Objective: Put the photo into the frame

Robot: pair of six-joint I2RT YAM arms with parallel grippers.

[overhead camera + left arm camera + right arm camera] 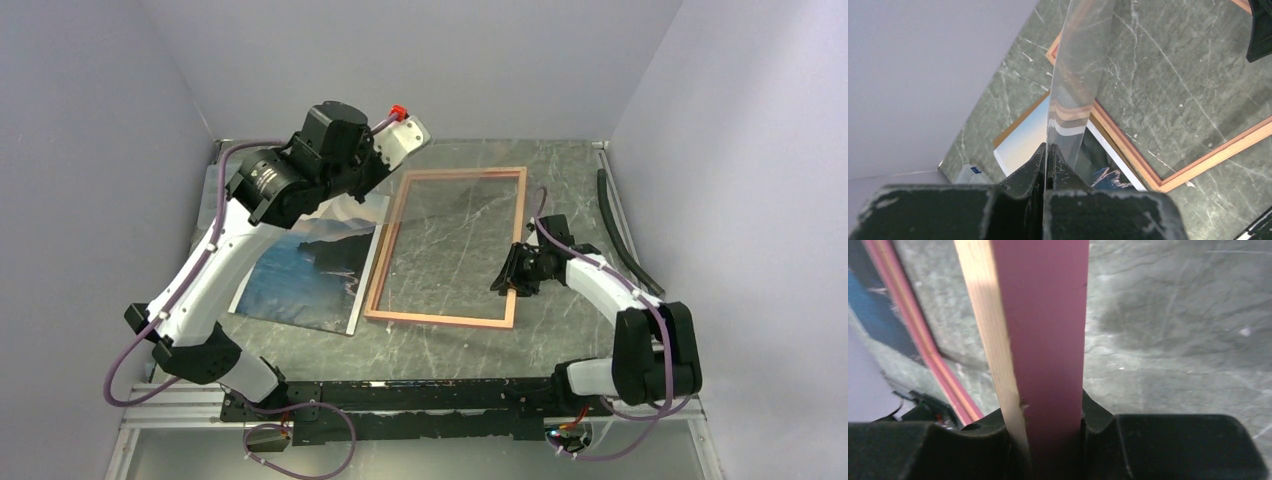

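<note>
Surrounding veined green table point(450, 350), lilac walls point(400, 60)

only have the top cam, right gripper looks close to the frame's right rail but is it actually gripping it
observer: Yes. On the right wrist camera the right gripper is shut on the frame, with the pink rail filling the gap between both fingers.
operator: and is the left one holding something
observer: The left wrist camera shows the left gripper pinching the clear pane by its edge, seen edge-on.
</note>
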